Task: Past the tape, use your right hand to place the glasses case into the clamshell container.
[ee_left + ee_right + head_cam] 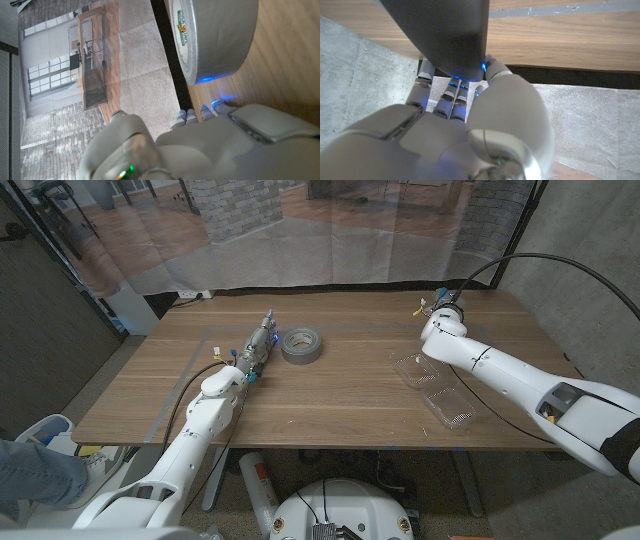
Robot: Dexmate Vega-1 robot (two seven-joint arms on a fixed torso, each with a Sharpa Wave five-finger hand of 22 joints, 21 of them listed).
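Observation:
In the right wrist view my right hand [455, 125] grips a dark grey glasses case [445, 35], fingers wrapped round its end. In the head view the right hand [441, 308] is raised over the table's far right part, just beyond the clear clamshell container [438, 388], which lies open on the wood. A grey tape roll [300, 344] lies flat at the table's middle. My left hand [260, 343] stretches along the table right beside the roll, holding nothing. The left wrist view has its fingertips [200, 111] close to the tape roll [220, 35].
The wooden table [350, 405] has a thin grey strip [188, 375] marked on its left part. A backdrop sheet printed with a room hangs behind the far edge. A black cable [560, 265] loops over my right arm. A person's leg [30, 470] is at the bottom left.

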